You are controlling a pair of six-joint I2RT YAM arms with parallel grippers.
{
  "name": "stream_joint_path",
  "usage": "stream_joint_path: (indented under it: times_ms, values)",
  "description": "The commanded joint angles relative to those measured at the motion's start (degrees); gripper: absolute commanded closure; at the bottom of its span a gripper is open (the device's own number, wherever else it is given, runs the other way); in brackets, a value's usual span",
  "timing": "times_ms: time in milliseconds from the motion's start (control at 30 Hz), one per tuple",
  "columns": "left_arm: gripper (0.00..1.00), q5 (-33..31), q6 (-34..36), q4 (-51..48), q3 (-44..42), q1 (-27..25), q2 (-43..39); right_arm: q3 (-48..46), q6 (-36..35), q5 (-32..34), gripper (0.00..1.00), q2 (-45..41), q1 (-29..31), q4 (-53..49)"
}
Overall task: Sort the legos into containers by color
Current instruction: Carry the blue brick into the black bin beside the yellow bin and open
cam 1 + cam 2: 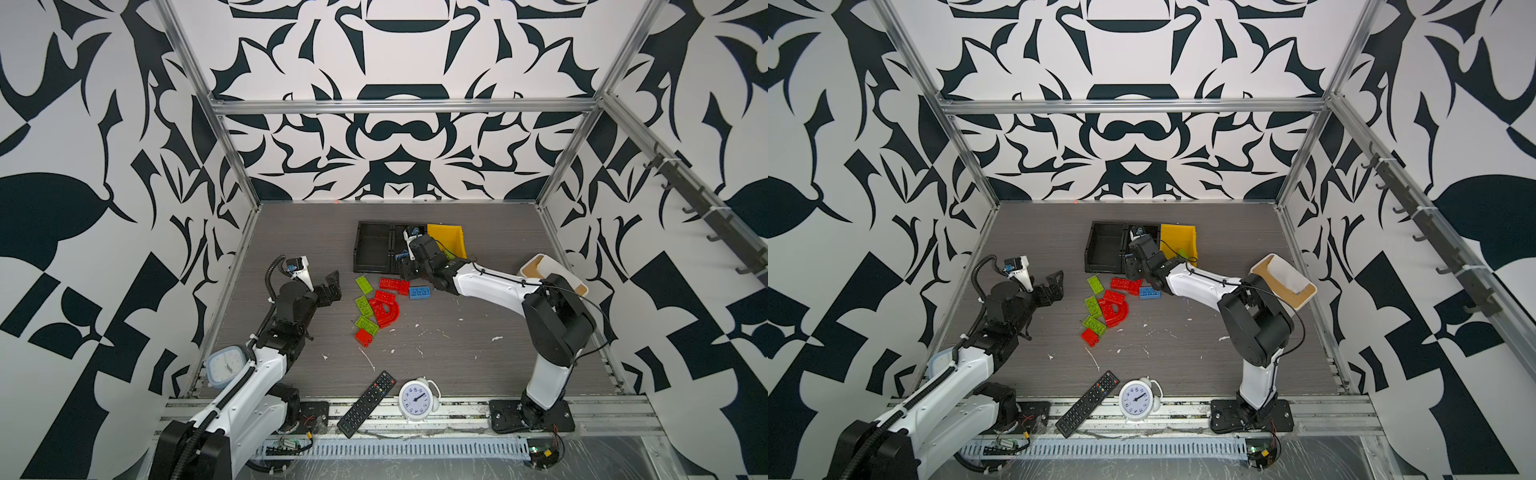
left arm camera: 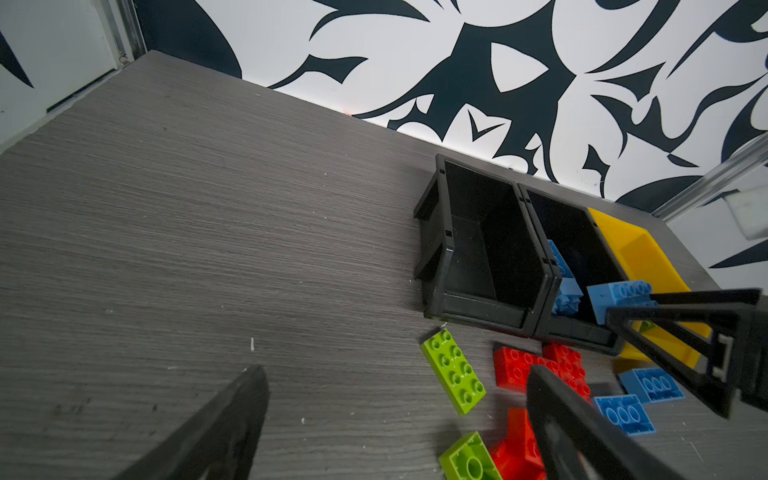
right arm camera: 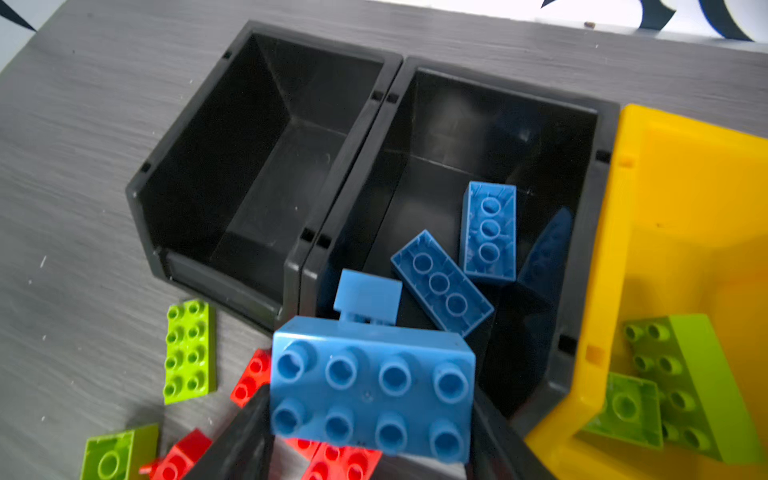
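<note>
1. Right hand (image 3: 370, 415): the fingers are closed on the 2 short ends of a blue 2x4 brick (image 3: 372, 386), with its studs facing the wrist camera. The brick hangs over the front rim of the centre black bin (image 3: 478, 112), clear of the worktop (image 1: 457, 353).

2. Centre black bin: holds at least 3 blue bricks (image 3: 440, 282), lying loose at different angles.

3. Yellow bin (image 3: 685, 166): touches the centre black bin at its 3 o'clock in both top views. It holds lime green bricks (image 3: 685, 382).

4. End black bin (image 3: 232, 137): joined to the centre black bin at its 9 o'clock.

5. Loose legos: a cluster lies on the worktop at 6 o'clock of the bins.
   - 1 lime green 2x4 plate (image 1: 365, 283).
   - Red bricks (image 1: 395, 284) at its 3 o'clock.
   - 1 loose blue brick (image 1: 419, 292), just beside the right wrist.
   - 1 red arch (image 1: 388, 313) at the centre of the cluster.
   - 2 lime green blocks (image 1: 362, 305) at 9 o'clock of the arch.
   - 1 small red brick (image 1: 363, 336) at the 6 o'clock end.

6. Left hand (image 1: 332, 286): sits at 9 o'clock of the cluster, apart from it. Its fingers are spread wide and hold no brick.

7. Other items:
   - A white box with a tan wooden rim (image 1: 552, 270) stands at 3 o'clock of the right hand.
   - A black remote control (image 1: 366, 403) and a white alarm clock (image 1: 415, 399) lie at the 6 o'clock edge of the worktop.
   - A pale blue square clock (image 1: 226, 365) sits at 8 o'clock, partly behind the left arm.
</note>
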Motion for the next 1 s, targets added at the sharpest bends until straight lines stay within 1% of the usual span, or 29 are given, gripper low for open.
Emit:
stream_joint_path:
  times_ms: [0,267,400,567,633,733,833,967]
  values:
    - [0.01,-0.4,0.1,-0.7,0.2,0.2,-1.3,2.7,0.2,0.6,0.41,-0.2,-0.7,3.4]
    - [0.01,-0.3,0.1,-0.7,0.1,0.2,-1.4,4.1,1.2,-0.8,0.41,2.4,-2.4,3.8]
    - [0.00,-0.1,0.1,-0.6,0.2,0.2,-1.1,5.2,2.0,-0.9,0.38,3.8,-3.0,3.6]
    - [0.01,-0.1,0.1,-0.7,0.2,0.2,-1.2,6.0,2.5,-0.7,0.37,4.9,-3.2,4.3]
    - [0.01,-0.2,0.1,-0.7,0.2,0.2,-1.2,6.6,2.5,-1.0,0.32,5.4,-3.3,3.8]
    - [0.01,-0.4,0.1,-0.6,0.2,0.2,-1.4,6.6,2.5,-0.9,0.20,5.4,-3.3,3.7]
    - [0.01,-0.4,0.1,-0.7,0.1,0.2,-1.4,6.5,2.5,-1.3,0.17,4.7,-3.3,3.3]
    - [0.01,-0.4,0.2,-0.7,0.1,0.2,-1.4,7.0,1.8,-2.4,0.17,3.4,-3.3,1.2]
